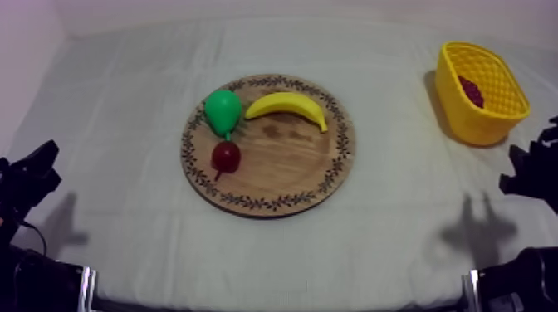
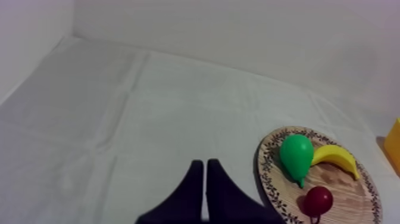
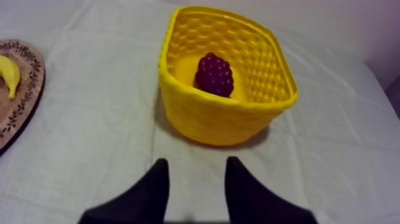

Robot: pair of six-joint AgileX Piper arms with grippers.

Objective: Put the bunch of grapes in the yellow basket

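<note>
The dark purple bunch of grapes [image 3: 214, 74] lies inside the yellow basket [image 3: 226, 119], which stands at the table's far right [image 1: 482, 116]; from above the grapes [image 1: 471, 91] peek over its rim. My right gripper [image 3: 196, 162] hovers open just in front of the basket with nothing between its fingers, and in the top view it sits about halfway down the right edge [image 1: 531, 170]. The round wooden board [image 1: 291, 162] lies mid-table. My left gripper [image 2: 205, 164] is shut on nothing, its fingers together over the cloth left of the board [image 2: 351, 193], about halfway down the left side [image 1: 31, 176].
On the board lie a green pear [image 1: 222, 110], a yellow banana [image 1: 286, 106] and a small red fruit [image 1: 226, 155]. A white wall rises behind the table. Bare cloth stretches between board and basket.
</note>
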